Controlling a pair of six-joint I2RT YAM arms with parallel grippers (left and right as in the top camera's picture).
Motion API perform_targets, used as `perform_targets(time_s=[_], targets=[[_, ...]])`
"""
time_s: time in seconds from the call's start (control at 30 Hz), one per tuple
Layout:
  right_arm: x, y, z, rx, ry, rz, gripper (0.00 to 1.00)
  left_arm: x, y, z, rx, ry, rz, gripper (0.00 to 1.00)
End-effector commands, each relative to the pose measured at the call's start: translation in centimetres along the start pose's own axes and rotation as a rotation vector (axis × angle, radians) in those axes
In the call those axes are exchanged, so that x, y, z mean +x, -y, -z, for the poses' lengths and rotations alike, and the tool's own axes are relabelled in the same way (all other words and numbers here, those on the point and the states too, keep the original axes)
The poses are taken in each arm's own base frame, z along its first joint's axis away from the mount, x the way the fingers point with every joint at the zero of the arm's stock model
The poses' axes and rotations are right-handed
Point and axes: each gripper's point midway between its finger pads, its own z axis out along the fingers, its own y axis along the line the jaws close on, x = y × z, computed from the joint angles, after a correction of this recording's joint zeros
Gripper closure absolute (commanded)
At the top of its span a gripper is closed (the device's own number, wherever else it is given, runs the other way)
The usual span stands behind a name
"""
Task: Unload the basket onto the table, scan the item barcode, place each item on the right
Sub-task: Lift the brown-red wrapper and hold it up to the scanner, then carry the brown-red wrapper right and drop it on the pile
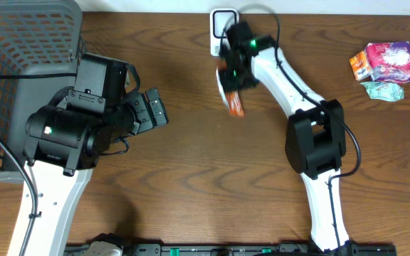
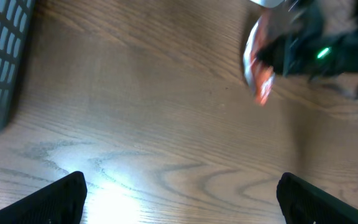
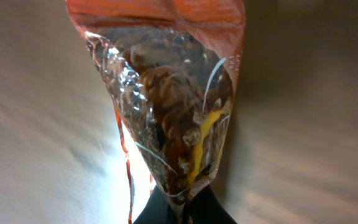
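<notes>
The snack packet [image 1: 234, 99] is up off the table [image 1: 191, 178], pinched in the right pincer [image 1: 231, 73]. In the right wrist view its clear front, full of brown pieces under an orange top, fills the picture, and its narrow end sits between the 2 dark fingers, which are clamped together on it. We cannot find a barcode on any face shown.

From overhead, the packet's long axis runs from the pincer slanting toward the near side of the table, so its free end points away from the white scanner [image 1: 223, 25]. The scanner sits just beyond the pincer, at the far edge. We judge that the next move depends on this: the packet is near the scanner but faces away from it, so the wrist must turn the printed side toward the scanner window.

The right arm is the nearer by far. The left pincer [image 1: 152, 110] stands well apart beside the grey basket [image 1: 20, 43], its fingers spread wide and holding nothing. A few more packets [image 1: 384, 65] lie at the far right.
</notes>
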Motion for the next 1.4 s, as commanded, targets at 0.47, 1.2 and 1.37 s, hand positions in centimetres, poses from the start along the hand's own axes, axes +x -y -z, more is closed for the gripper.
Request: perform_targets(time_s=[0.47,1.2,1.37], targets=[[-14.2,4.0,8.9,0.441,0.648,-0.095,0.99,-0.2,0.0,0.3,0.002,0.013,0.002,0.02],[-8.5,17.9,12.6,0.616,0.530,-0.497,0.99,-0.2,0.0,0.3,0.002,0.013,0.002,0.02],[-2.2,28.0,14.2,0.718,0.366,-0.659,0.98,-0.2,0.0,0.3,0.002,0.013,0.002,0.02]])
